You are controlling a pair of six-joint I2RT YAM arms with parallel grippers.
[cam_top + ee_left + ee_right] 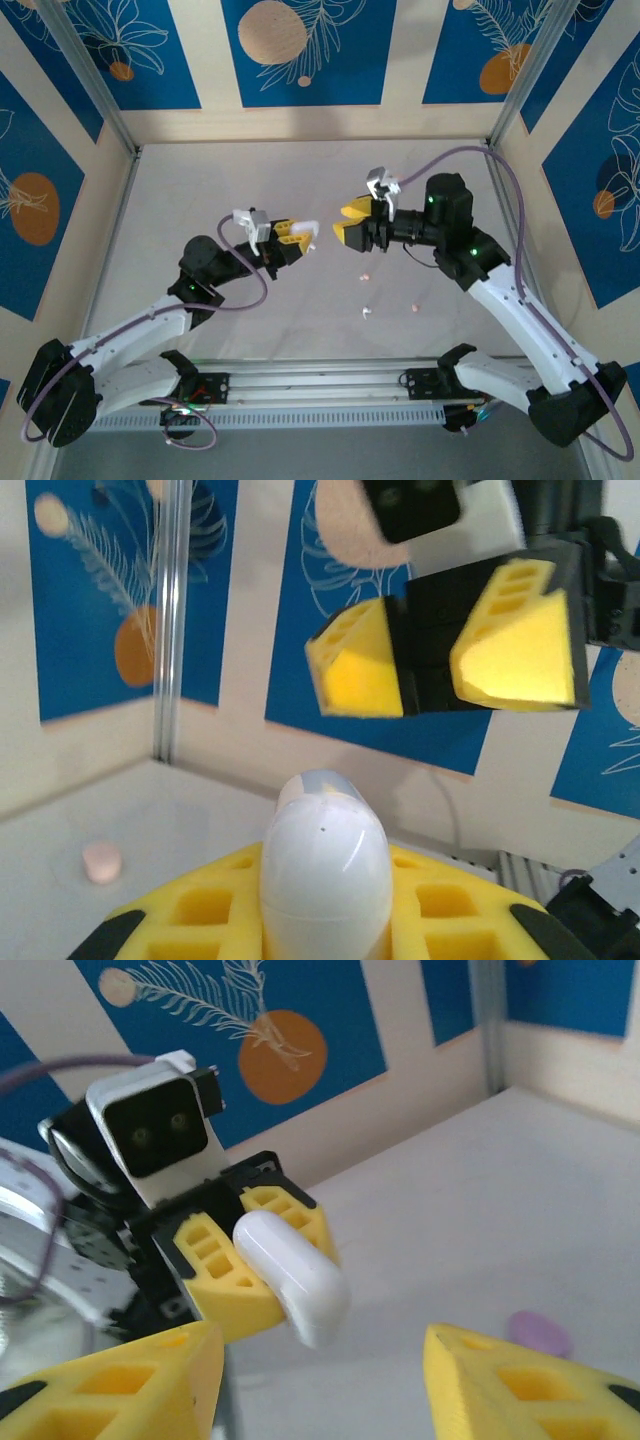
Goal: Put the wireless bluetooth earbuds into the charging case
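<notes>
Frame centre: my left claw (296, 237) is clamped on the white case (309, 236); my right claw (350, 222) faces it, parted and empty. Earbuds (367, 311) lie on the bench (200, 190), lower centre.

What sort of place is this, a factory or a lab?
Most likely a robot test booth in a lab, not a factory: a pale table boxed in by metal posts and blue leaf-print wall panels, with a left arm and right arm bolted at its near edge.

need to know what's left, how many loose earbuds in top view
3: a pinkish bud near the right gripper, a white bud and a peach bud toward the near edge. Others may be hidden.
</notes>
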